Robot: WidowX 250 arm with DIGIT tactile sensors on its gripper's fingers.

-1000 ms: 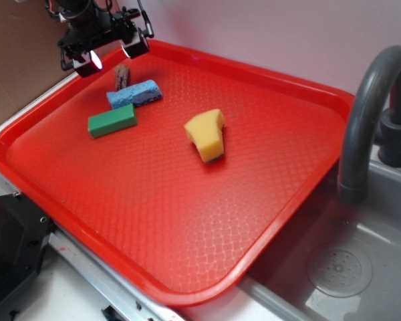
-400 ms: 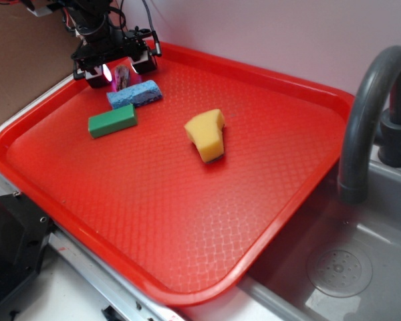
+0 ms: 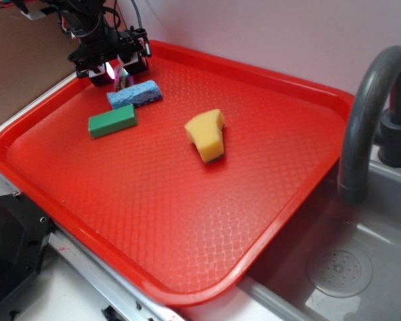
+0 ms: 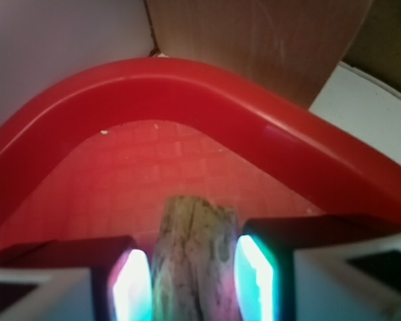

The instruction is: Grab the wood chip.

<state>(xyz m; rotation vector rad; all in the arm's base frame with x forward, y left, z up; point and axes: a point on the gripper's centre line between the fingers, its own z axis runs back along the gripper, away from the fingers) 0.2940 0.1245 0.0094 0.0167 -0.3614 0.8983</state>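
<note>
At the far left corner of the red plastic tray [image 3: 281, 154], the black gripper [image 3: 115, 69] has its two fingers down on either side of the small rough brown wood chip [image 4: 195, 261]. From the wrist view the chip stands between the two glowing finger pads [image 4: 252, 271], very close to both; whether the pads already press on it I cannot tell, since a thin sliver of light seems to remain on each side. From the exterior view only a sliver of the chip [image 3: 123, 79] shows under the gripper, just behind the blue sponge block [image 3: 134, 94].

The gripper sits low and straddles the chip because, by my reading, the task is at the closing step: the fingers are lined up along the chip's narrow sides so that a squeeze would catch it across its short width. The chip lies close to the tray's curved rim [image 4: 207, 87], so the approach from above keeps the fingers clear of that wall and of the blue sponge beside it.

Counted on the tray: one wood chip, one blue sponge block, one green rectangular block [image 3: 112, 121], and one yellow sponge wedge [image 3: 206, 135] lying well apart near the middle. One gripper with two fingers is at work. Off the tray to the right stand one grey curved tap [image 3: 367, 114] and one grey sink basin [image 3: 341, 267] with a single round drain
</note>
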